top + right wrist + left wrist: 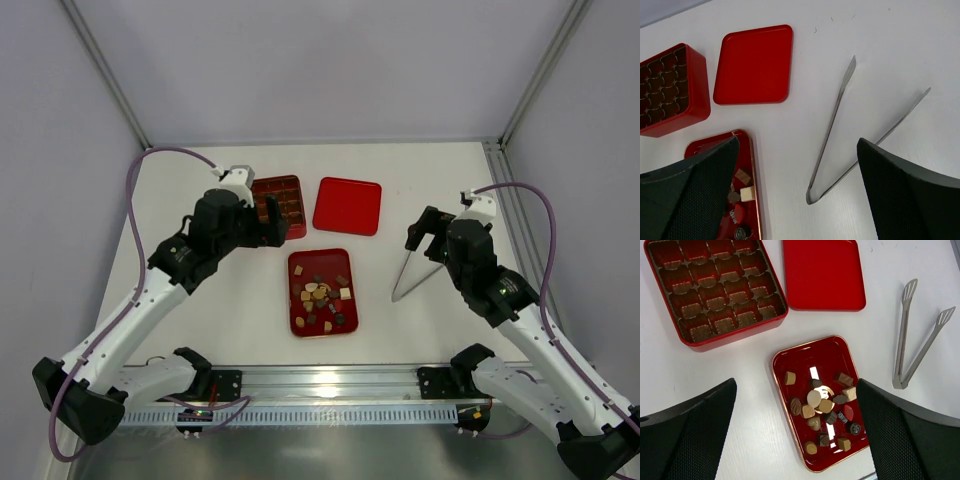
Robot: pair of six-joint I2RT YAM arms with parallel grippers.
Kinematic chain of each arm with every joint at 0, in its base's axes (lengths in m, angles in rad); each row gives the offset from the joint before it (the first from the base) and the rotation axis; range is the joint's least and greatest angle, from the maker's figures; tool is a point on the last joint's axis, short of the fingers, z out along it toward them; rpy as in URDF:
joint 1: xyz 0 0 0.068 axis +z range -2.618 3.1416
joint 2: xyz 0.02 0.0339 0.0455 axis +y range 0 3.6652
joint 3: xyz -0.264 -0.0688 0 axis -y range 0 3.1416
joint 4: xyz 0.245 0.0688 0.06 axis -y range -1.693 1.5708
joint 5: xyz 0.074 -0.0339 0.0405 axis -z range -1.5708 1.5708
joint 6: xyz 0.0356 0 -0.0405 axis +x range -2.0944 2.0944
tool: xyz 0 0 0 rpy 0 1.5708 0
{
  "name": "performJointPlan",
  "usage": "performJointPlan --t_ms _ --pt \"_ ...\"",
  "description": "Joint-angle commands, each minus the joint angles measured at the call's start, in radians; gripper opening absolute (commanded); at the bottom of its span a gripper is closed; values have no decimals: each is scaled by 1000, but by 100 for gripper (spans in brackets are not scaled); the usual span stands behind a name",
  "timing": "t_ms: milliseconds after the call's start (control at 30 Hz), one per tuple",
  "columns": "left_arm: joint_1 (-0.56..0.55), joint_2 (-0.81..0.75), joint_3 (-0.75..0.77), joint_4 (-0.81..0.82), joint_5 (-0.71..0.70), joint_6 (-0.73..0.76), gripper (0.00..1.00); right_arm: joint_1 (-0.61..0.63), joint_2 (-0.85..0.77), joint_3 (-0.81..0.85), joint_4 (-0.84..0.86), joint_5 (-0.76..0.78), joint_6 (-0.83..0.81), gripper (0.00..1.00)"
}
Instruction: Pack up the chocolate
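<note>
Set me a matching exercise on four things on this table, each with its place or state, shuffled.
1. box
2. lid
3. tongs
4. chocolates

A. silver, lying right of the tray
B. loose in the shallow tray
C. compartments empty
D. flat, between box and tongs

Pairs: 1-C, 2-D, 3-A, 4-B

Chocolate (pixel 814 398) dark brown, light brown, cream; tray (pixel 805 357) red, gold rim; box (pixel 730 336), lid (pixel 822 272) red; tongs (pixel 902 335) silver; table (pixel 740 365) white.
</note>
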Motion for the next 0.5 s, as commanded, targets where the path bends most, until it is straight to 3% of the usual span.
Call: performJointPlan --t_ms 0,467 --pt "-3 -28 -5 25 -13 5 100 1 -18 -1 42 14 -12 100" --pt "-3 -32 -26 35 -10 2 100 -6 108 80 -46 1 -15 100"
